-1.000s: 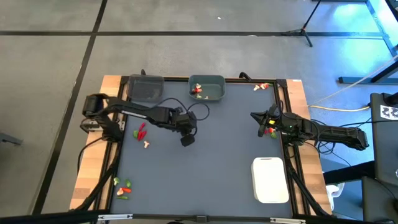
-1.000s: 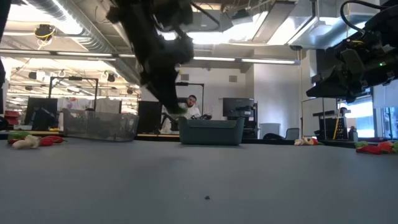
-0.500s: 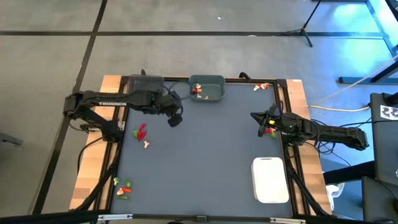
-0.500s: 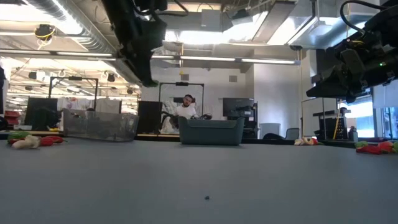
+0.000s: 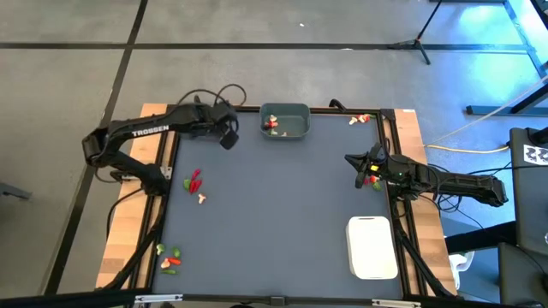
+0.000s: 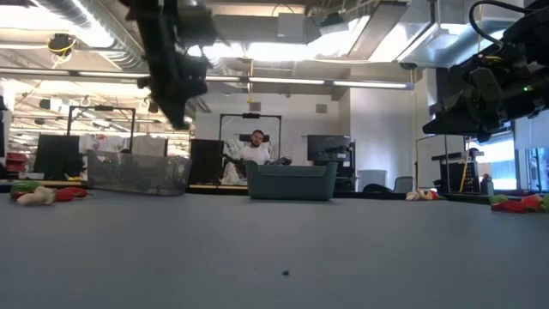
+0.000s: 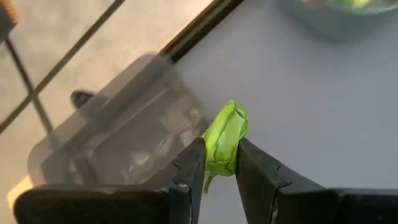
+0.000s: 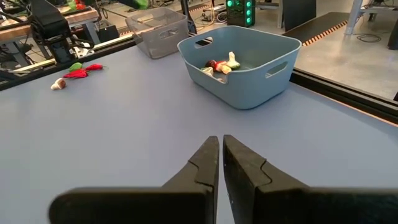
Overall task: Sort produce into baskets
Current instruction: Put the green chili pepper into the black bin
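Risk: our left gripper [image 7: 219, 163] pinches only the green piece's [image 7: 225, 138] lower end, so it could slip and drop onto the counter [image 5: 282, 197] short of the clear bin [image 7: 118, 140]. Piece sticks out past the fingers [image 7: 189, 168], above the bin's edge. Right gripper [image 8: 219, 151] clenched, empty, parked by the counter's right edge.

A dark arm [image 6: 167, 60] hangs above the clear bin [image 6: 137, 173].
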